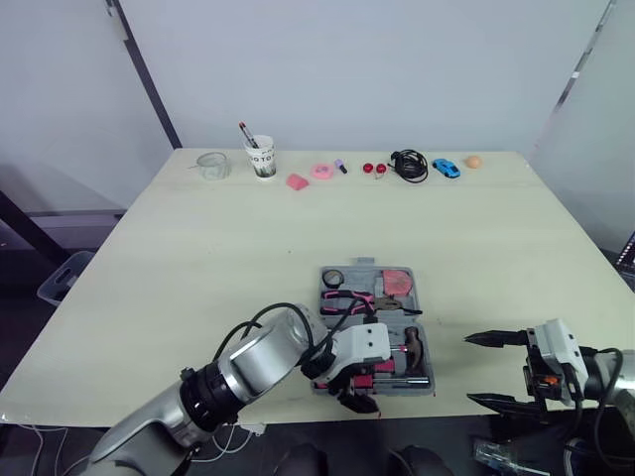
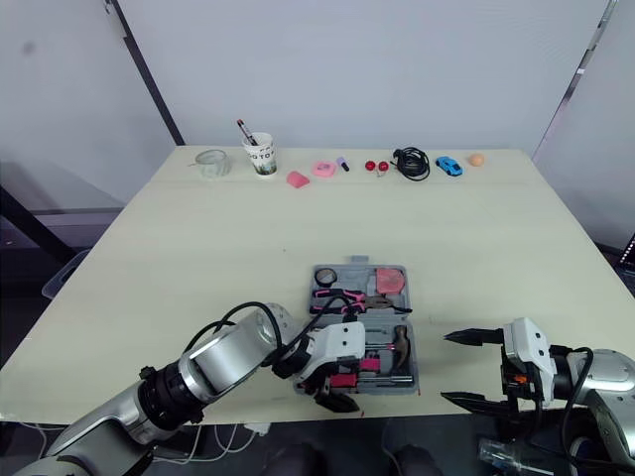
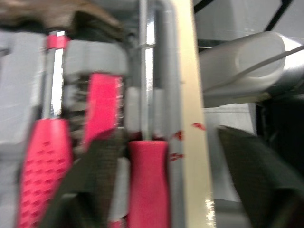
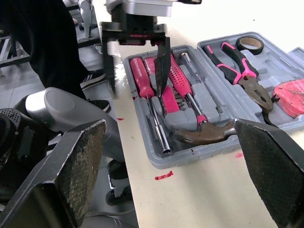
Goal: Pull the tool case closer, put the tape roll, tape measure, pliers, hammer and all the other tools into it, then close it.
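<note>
Tool case (image 1: 365,279) lay open on the table (image 1: 248,248), at the table's near edge. Left gripper (image 4: 136,88) was at the case's near end with jaws spread, straddling the case's end wall. One finger (image 4: 161,66) sat down inside the case between the red handles; the other finger (image 4: 110,66) was outside the case, past the table edge. Couldn't tell if either finger touched anything.

Right gripper (image 1: 493,370) hovered just off the case's right side, jaws spread wide, nothing between them, apart from the case.

Case was grey moulded plastic, shallow, with shaped slots. Hammer (image 4: 209,134) was in the case near the right-hand wall, with a brown head and red grip. Red-handled screwdrivers (image 4: 142,78) lay beside the hammer, steel shafts showing. Pliers (image 4: 242,71), black-and-pink handles, lay in the case's far half. Black tape roll (image 4: 250,44) sat in the case's far corner. A flat red item (image 4: 289,97) lay next to the pliers; couldn't tell what it was.
</note>
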